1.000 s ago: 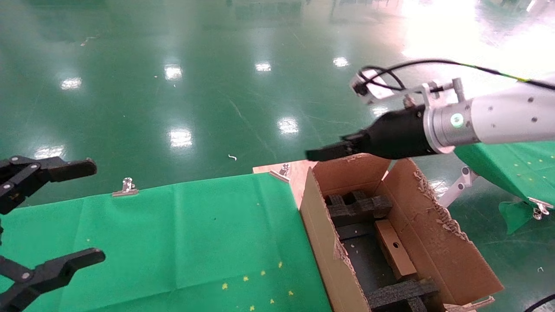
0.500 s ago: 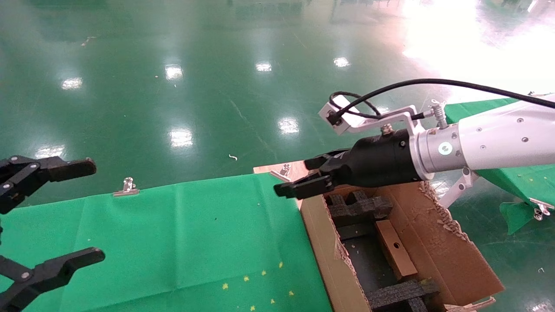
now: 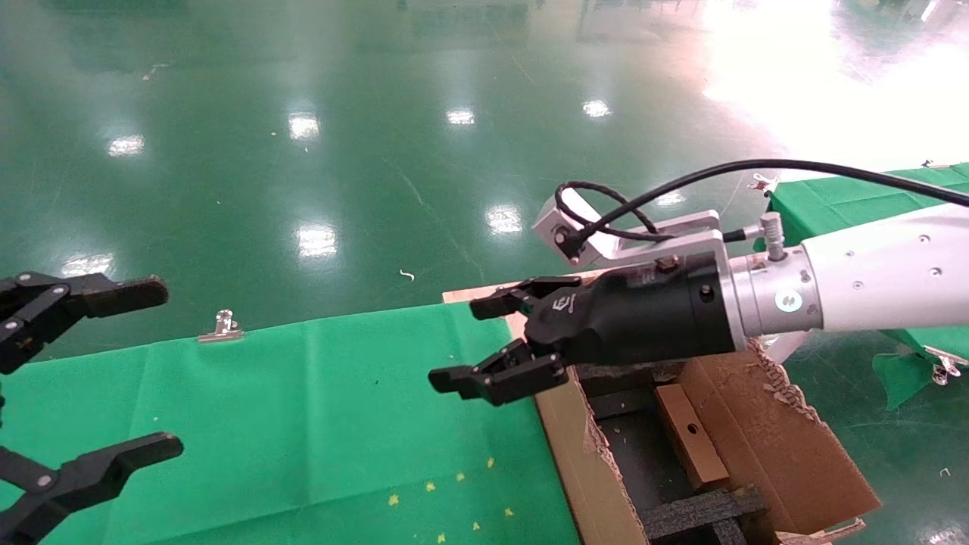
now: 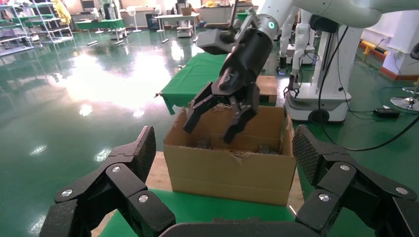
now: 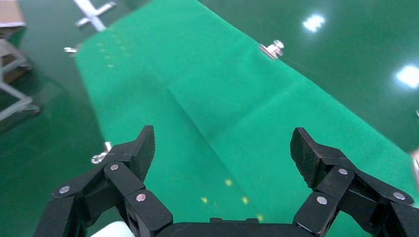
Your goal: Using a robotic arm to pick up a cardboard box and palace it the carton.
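Right tool (image 3: 484, 341) spread (empty), carton (image 3: 764, 446) half-hidden

One carton (image 3: 764, 443), brown with ragged flaps, stands on the right. One small cardboard box (image 3: 687, 445) with a single punched hole lies inside it. Two black foam inserts show in the carton: one at the far end (image 3: 606, 377), one at the near end (image 3: 700, 515). Two grippers are in view, the right gripper (image 3: 496, 341) and the left gripper (image 3: 106, 371). One green cloth (image 3: 303, 424) covers the table, with one metal clip (image 3: 219, 327) at its far edge
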Action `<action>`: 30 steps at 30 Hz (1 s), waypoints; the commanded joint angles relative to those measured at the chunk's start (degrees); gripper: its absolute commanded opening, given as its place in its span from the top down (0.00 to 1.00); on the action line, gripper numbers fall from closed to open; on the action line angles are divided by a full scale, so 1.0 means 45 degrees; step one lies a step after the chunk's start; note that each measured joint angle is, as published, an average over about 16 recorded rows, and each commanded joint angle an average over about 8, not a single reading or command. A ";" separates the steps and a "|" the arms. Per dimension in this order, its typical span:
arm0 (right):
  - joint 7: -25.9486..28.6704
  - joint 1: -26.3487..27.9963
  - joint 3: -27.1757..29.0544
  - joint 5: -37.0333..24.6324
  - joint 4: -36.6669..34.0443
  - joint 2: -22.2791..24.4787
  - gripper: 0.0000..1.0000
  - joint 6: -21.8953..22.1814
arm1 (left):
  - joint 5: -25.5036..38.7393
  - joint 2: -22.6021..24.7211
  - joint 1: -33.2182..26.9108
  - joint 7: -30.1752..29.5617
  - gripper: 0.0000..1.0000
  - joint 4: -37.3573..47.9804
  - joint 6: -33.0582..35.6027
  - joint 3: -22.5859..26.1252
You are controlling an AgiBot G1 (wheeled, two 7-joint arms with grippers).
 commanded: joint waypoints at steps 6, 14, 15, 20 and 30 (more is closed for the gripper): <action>-0.1956 -0.1248 0.1602 0.1152 -0.0079 -0.0135 0.00 -0.0771 | 0.0000 0.0000 0.0000 0.0000 0.00 0.0000 0.0000 0.0000; -0.4184 -0.2669 0.3425 0.2465 -0.0170 -0.0289 0.00 -0.1650 | 0.0000 0.0000 0.0000 0.0000 0.00 0.0000 0.0000 0.0000; -0.4464 -0.2848 0.3655 0.2629 -0.0181 -0.0309 0.00 -0.1760 | 0.0000 0.0000 0.0000 0.0000 0.00 0.0000 0.0000 0.0001; -0.5858 -0.3737 0.4796 0.3451 -0.0237 -0.0405 0.00 -0.2310 | 0.0000 0.0000 0.0000 0.0000 0.00 0.0000 0.0000 0.0001; -0.7631 -0.4948 0.6348 0.4580 -0.0315 -0.0538 0.00 -0.3054 | -0.0003 -0.0001 0.0002 0.0001 0.00 0.0002 -0.0003 0.0000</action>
